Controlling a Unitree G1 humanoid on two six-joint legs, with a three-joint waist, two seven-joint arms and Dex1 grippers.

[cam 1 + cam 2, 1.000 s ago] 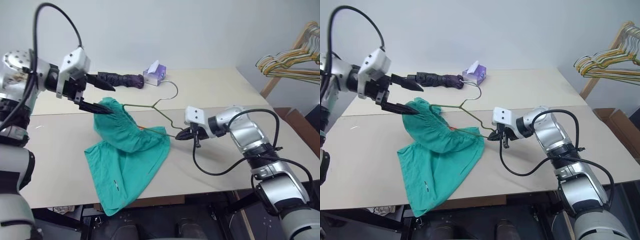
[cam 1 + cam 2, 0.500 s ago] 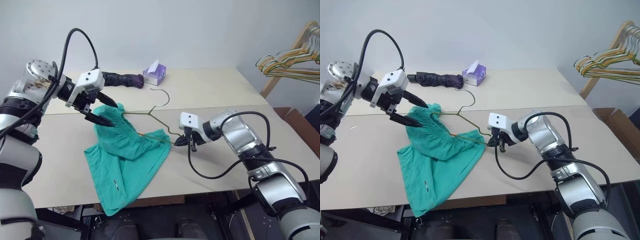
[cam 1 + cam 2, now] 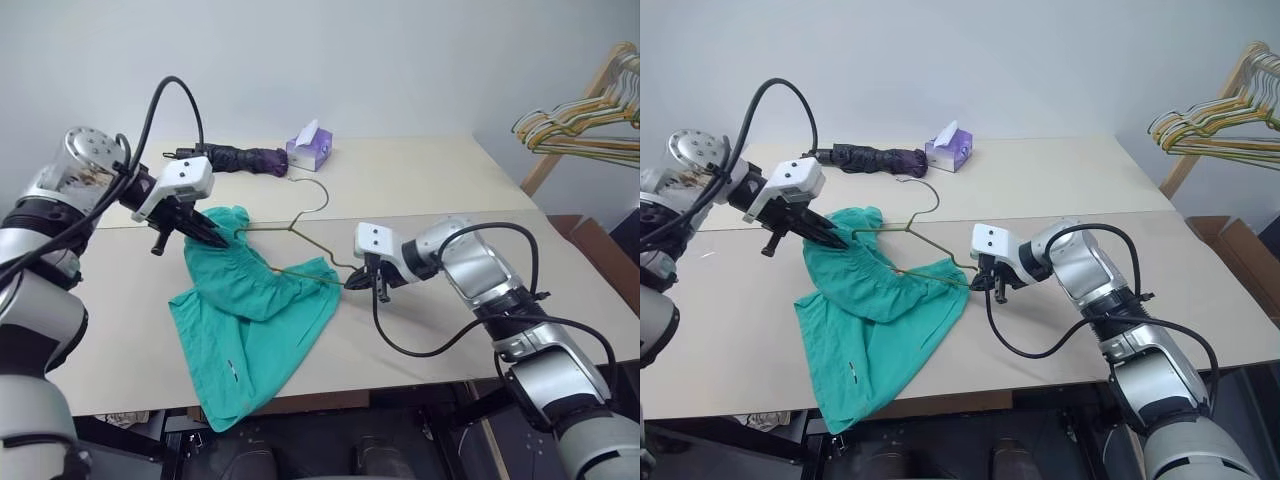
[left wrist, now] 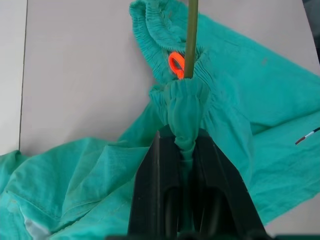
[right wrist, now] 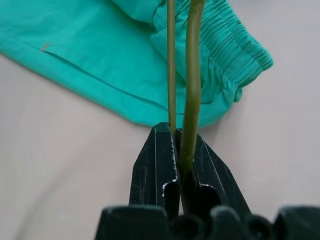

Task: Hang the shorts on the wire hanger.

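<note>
Left end effector (image 3: 222,240): clamped tight on a bunched fold of elastic waistband, cloth pinched between the black fingers (image 4: 160,165).
Right end effector (image 3: 352,283): jaws narrow, gripping the wire corner of the thin olive-grey wire hanger (image 3: 300,233), holding it just above the surface.
Shorts: the teal-green cloth shorts (image 3: 255,320) lie on the pale beige surface (image 3: 420,180), waistband end lifted and threaded by the hanger's lower wire, legs trailing to the near edge.
Hanger hook: points towards the dark folded umbrella (image 3: 240,157) and the purple tissue box (image 3: 308,146), well apart from both.
Risk one: my read, pull too hard and the elastic pops free of that small pinch.
Risk two: a tug against the right grip could twist or bend the thin wire.
Risk three: the waistband may slide back off the hanger arm.
</note>
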